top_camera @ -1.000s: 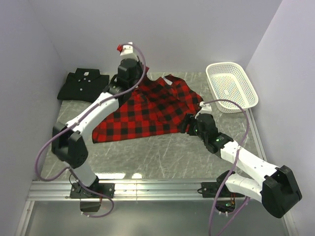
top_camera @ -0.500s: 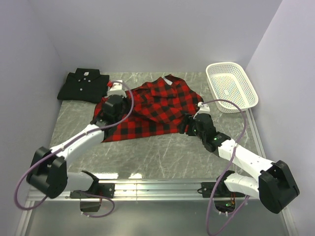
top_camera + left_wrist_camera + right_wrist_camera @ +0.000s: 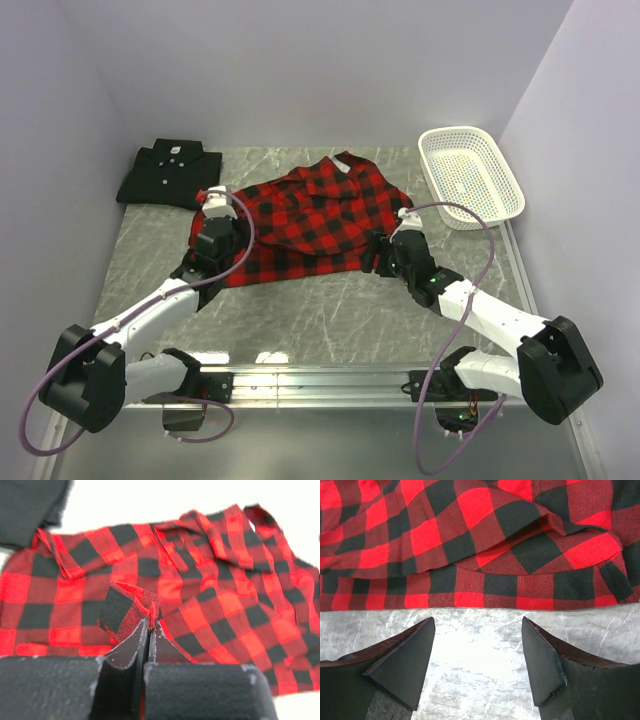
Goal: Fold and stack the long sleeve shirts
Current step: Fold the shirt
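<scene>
Left gripper is clamped tight on a doubled-over flap of the plaid shirt, lifting it off the rest, probably to carry that edge across as a fold. Meanwhile the right gripper stands wide over the bare table, just short of the hem, seemingly ready to take that side. The plaid lies rumpled mid-frame: soft woven cloth, red and black checks, creased. The black shirt sits neatly folded, collar up, at the upper left, likely the base of the stack. The table looks hard, grey and marbled.
</scene>
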